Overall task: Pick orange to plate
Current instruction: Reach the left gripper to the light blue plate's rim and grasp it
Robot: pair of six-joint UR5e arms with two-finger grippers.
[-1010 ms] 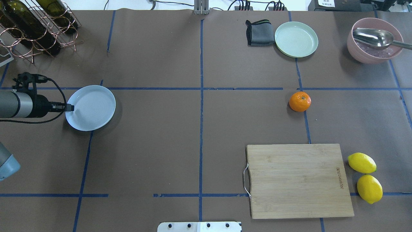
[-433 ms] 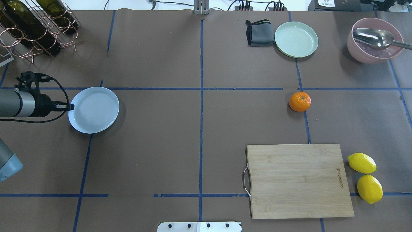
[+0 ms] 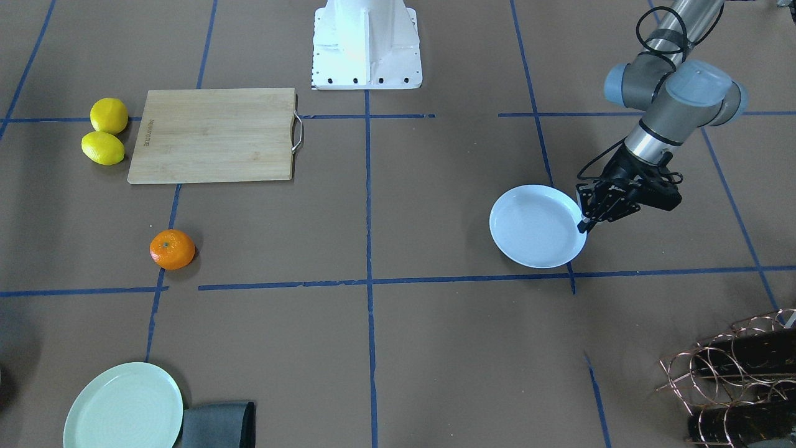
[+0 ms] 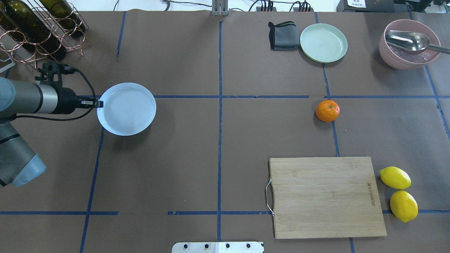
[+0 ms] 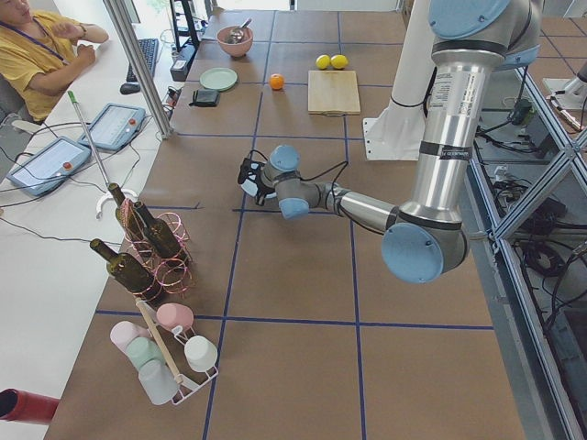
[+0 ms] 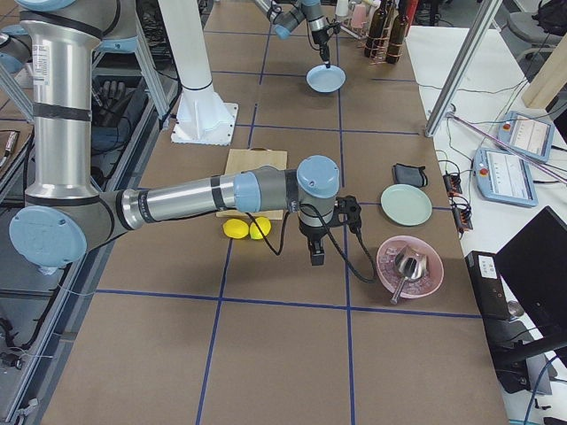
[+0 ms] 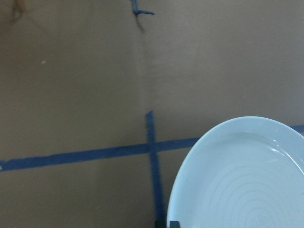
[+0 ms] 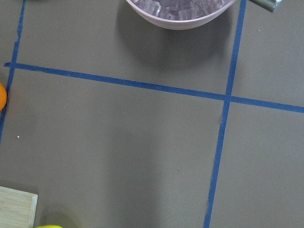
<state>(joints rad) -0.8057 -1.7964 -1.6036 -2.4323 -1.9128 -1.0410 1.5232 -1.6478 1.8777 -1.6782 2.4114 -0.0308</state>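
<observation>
Bottles in a copper rack (image 4: 42, 28) fill the far left corner. Just right of it, the left end effector (image 4: 99, 103) is clamped on the left rim of the plate (image 4: 126, 109). The plate is empty, and its offset shadow suggests it is held slightly off the worktop (image 4: 218, 147). The edge grip probably lets the arm bring the dish nearer the fruit. A long bare stretch follows, so nothing blocks that path. The orange (image 4: 327, 110) sits well right of centre, alone on a blue tape line. Nearest to it are the cutting board (image 4: 327, 196) and two lemons (image 4: 395, 177) toward the robot. A cloth (image 4: 283, 36), green plate (image 4: 323, 43) and pink bowl (image 4: 404, 65) with spoon (image 4: 407, 40) lie at the far edge. The right end effector (image 6: 316, 257) hangs between lemons and bowl; whether it is apart or together cannot be told.
</observation>
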